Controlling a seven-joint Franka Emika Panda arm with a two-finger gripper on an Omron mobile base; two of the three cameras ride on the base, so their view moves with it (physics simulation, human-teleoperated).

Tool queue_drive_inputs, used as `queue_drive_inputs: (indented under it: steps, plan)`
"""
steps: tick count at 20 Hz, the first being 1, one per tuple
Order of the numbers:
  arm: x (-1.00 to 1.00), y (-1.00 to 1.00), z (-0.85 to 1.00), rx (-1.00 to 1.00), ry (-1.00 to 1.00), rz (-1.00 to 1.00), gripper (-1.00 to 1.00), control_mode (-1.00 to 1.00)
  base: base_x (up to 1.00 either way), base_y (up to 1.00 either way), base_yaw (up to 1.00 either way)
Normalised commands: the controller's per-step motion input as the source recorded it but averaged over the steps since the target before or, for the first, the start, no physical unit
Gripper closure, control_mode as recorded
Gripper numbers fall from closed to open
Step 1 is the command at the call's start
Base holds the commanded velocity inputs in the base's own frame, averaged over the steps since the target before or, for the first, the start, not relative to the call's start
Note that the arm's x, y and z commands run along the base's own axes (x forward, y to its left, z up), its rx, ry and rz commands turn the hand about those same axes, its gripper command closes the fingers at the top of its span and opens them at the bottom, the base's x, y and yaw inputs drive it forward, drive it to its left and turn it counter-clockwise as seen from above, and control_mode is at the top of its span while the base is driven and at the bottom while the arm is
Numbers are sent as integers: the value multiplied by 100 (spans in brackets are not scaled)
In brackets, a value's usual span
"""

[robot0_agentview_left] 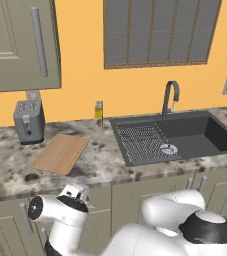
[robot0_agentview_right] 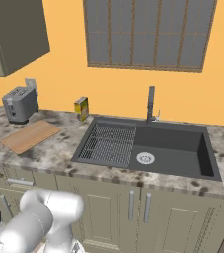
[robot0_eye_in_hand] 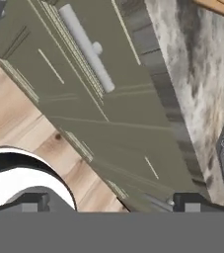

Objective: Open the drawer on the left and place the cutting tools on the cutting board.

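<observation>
**Reaching for the drawer, still shut**

On the left of the counter stands the toaster [robot0_agentview_left: 29, 121], and just in front of it, to its right, lies the board [robot0_agentview_left: 60, 153], bare. No knife or peeler is to be seen on it or anywhere on the counter [robot0_agentview_left: 100, 162]; I judge they are inside the drawer.

The drawer [robot0_eye_in_hand: 84, 74] sits under the counter edge below the board. In the hand view its front is flush with the cabinet face and its bar handle [robot0_eye_in_hand: 86, 47] runs slantwise across the upper part of the picture, because the camera is rolled. In the right base view a sliver of the same handle [robot0_agentview_right: 19, 182] shows at the far left, under the counter.

The gripper [robot0_eye_in_hand: 111, 202] is low, in front of the cabinets, and looks along them toward the handle. It is well apart from the handle. Only the two dark tips show at the bottom corners of the hand view, far apart, so the fingers stand spread with nothing between them.

The step in hand is the first one: opening the drawer. The next move calls for bringing the fingers up to the bar, squaring them across it, closing, and pulling straight out from the front.

Further right a small box [robot0_agentview_left: 99, 113] with a yellow label stands by the wall; any writing on it is too small to read. Then comes the sink [robot0_agentview_left: 195, 132], with its rack [robot0_agentview_left: 141, 141] and faucet [robot0_agentview_left: 170, 96]. No brand or lettering can be read anywhere.
</observation>
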Motion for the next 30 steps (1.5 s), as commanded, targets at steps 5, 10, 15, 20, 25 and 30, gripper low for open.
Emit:
queue_drive_inputs:
  steps: [5, 10, 15, 20, 25, 30]
  plan:
    - [7, 28, -54, -18, -12, 24, -100, -100, 0, 0, 0]
    - [29, 0, -20, 0, -29, 22, -100, -100, 0, 0, 0]
    - [24, -5, -7, 2, -29, 17, -100, -100, 0, 0, 0]
    - [16, -15, -2, 4, -9, 13, -100, -100, 0, 0, 0]
    - [12, -8, -8, 0, 0, 8, -100, -100, 0, 0, 0]
    - [15, -7, -20, 0, 0, 9, -100, -100, 0, 0, 0]
